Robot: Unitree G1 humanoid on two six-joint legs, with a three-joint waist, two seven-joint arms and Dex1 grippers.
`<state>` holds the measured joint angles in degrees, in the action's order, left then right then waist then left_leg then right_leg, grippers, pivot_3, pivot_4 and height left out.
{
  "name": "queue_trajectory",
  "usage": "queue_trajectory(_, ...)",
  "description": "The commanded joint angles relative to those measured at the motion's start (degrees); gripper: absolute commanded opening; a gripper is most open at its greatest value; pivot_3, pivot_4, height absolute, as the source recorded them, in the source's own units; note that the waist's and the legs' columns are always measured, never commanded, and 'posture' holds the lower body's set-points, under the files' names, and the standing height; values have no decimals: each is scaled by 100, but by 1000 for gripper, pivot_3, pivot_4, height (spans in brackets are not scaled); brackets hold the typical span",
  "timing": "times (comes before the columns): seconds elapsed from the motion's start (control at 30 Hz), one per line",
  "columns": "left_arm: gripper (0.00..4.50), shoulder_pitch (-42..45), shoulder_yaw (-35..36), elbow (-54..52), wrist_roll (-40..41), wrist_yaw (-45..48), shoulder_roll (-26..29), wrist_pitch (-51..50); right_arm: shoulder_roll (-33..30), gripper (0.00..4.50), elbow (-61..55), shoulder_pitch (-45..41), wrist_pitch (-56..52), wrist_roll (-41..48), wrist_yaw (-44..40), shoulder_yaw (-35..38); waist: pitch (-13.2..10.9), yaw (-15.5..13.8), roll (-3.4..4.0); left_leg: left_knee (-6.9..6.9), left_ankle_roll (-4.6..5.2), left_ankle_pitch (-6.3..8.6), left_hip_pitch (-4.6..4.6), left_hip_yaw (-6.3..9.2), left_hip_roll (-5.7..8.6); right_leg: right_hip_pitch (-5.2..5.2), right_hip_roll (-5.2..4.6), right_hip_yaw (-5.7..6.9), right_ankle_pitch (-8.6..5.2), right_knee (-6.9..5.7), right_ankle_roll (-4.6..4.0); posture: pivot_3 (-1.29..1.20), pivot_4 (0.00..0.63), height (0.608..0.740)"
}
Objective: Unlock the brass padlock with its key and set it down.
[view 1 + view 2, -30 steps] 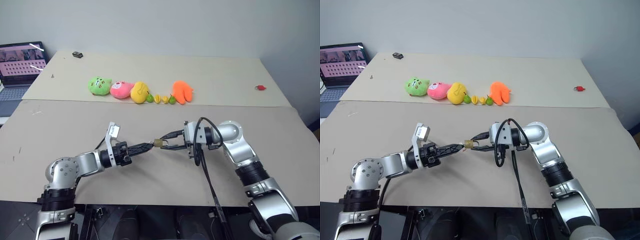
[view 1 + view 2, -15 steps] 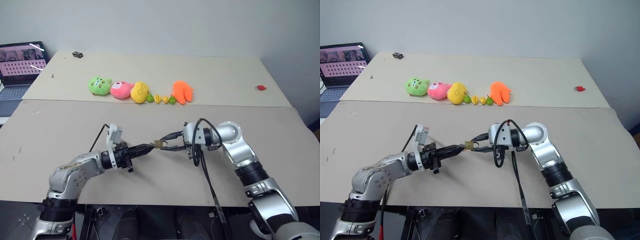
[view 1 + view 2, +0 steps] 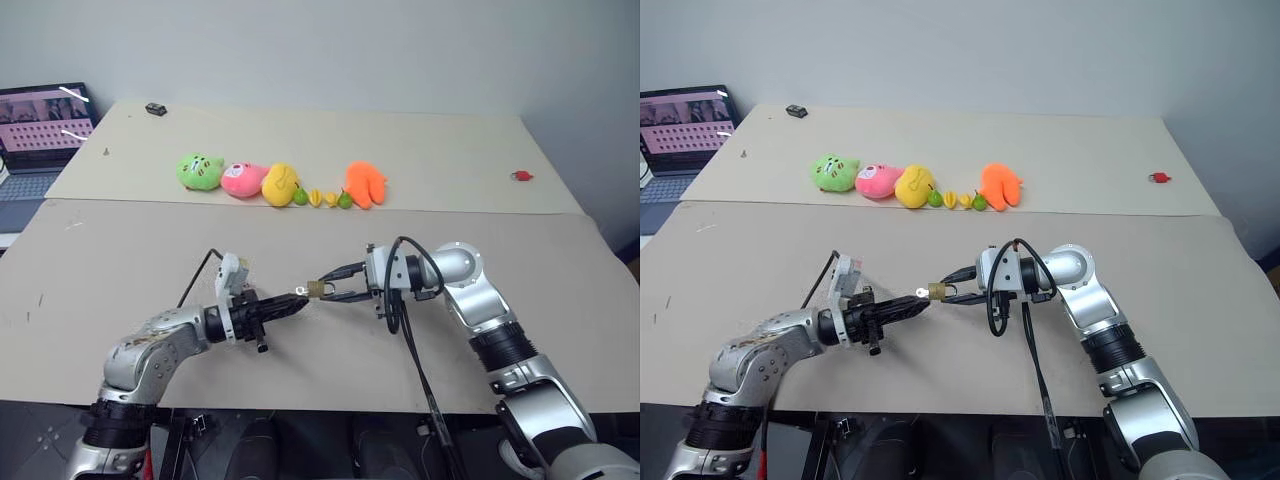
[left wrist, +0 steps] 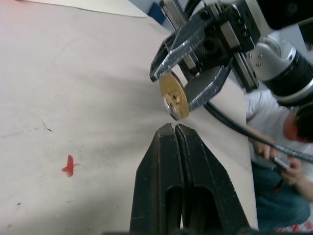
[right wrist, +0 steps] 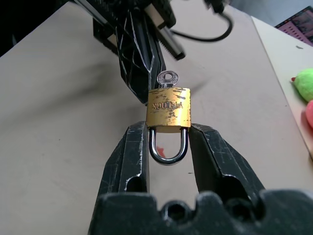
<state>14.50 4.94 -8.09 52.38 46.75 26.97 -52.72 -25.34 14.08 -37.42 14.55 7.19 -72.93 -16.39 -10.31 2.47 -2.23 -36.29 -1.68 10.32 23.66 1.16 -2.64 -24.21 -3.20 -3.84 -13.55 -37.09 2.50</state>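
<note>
Your right gripper clamps the brass padlock above the table; its wrist view shows the key seated in the lock, shackle closed; your left gripper is clenched empty just short of it; head views blur the key.

Two beige tables, butted long side to long side

The far table carries a row of plush toys, a small dark object far left and a red item right; the near table has a red mark.
</note>
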Motion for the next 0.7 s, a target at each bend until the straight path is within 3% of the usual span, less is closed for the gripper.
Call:
queue_trajectory(0.03, 78, 224, 684, 236, 1115, -433, 43, -1093, -5, 865, -129, -97, 125, 128, -19, 90, 0, 15, 0, 0, 0, 0, 0, 2, 0, 1, 1, 1, -3, 0, 4, 0, 150, 722)
queue_trajectory(0.1, 78, 266, 845, 336, 1285, -588, 58, -1312, -11, 865, -126, -94, 136, 128, -30, 86, 0, 26, 0, 1, 0, 0, -1, 1, 0, 1, 0, 1, -2, 0, 3, 0, 150, 722)
queue_trajectory(0.13, 586, 301, 927, 404, 1417, -637, 63, -1447, -8, 865, -116, -98, 145, 124, -30, 83, 0, 23, 0, 2, 0, 0, -2, 1, 0, 1, 0, 1, -1, 1, 1, 0, 150, 722)
queue_trajectory(0.17, 715, 330, 971, 436, 1475, -698, 63, -1529, -3, 865, -107, -105, 147, 125, -29, 79, 0, 19, 0, 2, 0, 0, -2, 2, 0, 1, 0, 2, 1, 0, -2, 0, 150, 722)
queue_trajectory(0.33, 2488, 457, 983, 500, 1665, -949, -7, -1867, 15, 865, -101, -120, 146, 133, -29, 71, 0, 3, 0, 1, 0, 0, -2, 2, 2, 3, -1, 2, 8, 0, -13, 0, 150, 722)
queue_trajectory(0.7, 2488, 516, 897, 458, 1543, -975, -65, -1786, -31, 865, -138, -66, 146, 123, -35, 74, 0, 5, 0, 1, -1, 0, -2, 1, 2, 3, -1, 2, 16, 1, -27, 0, 150, 722)
